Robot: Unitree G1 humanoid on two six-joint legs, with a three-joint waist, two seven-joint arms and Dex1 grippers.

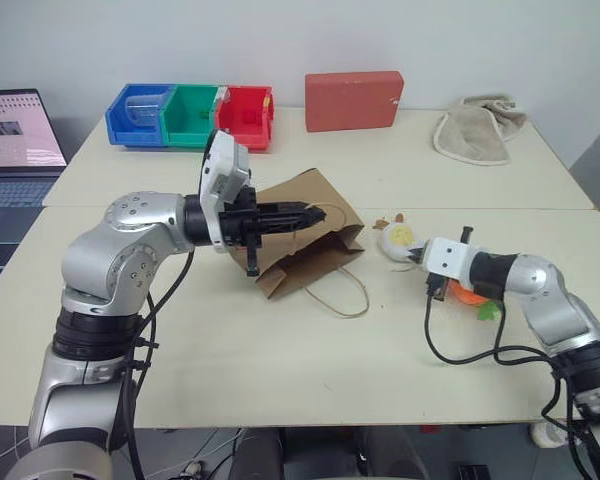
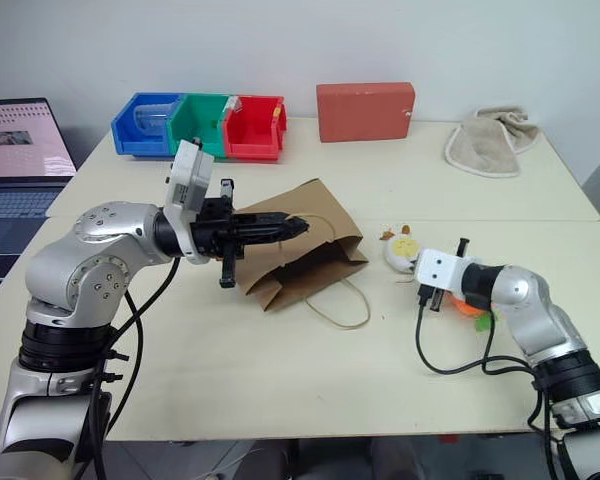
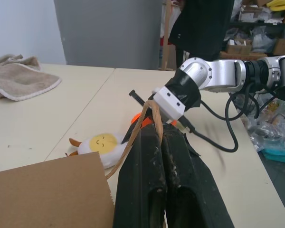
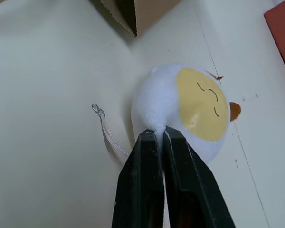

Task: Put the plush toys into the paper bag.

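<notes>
Right wrist view: right pincer (image 4: pixel 156 134) pinches egg toy (image 4: pixel 190 107) (edge only).

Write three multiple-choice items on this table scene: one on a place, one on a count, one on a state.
1. Where does the red box stand?
A. at the table's far edge
B. inside the paper bag
C. on the beige cloth

2. How many storage bins stand in the row?
A. two
B. three
C. five

3. What is the right gripper doing?
A. hanging open
B. pinching the egg plush toy
C. holding the bag handle

Key: A, it stands between bins and beige cloth; B, blue, green, red; C is the left gripper's job, so B.
</notes>
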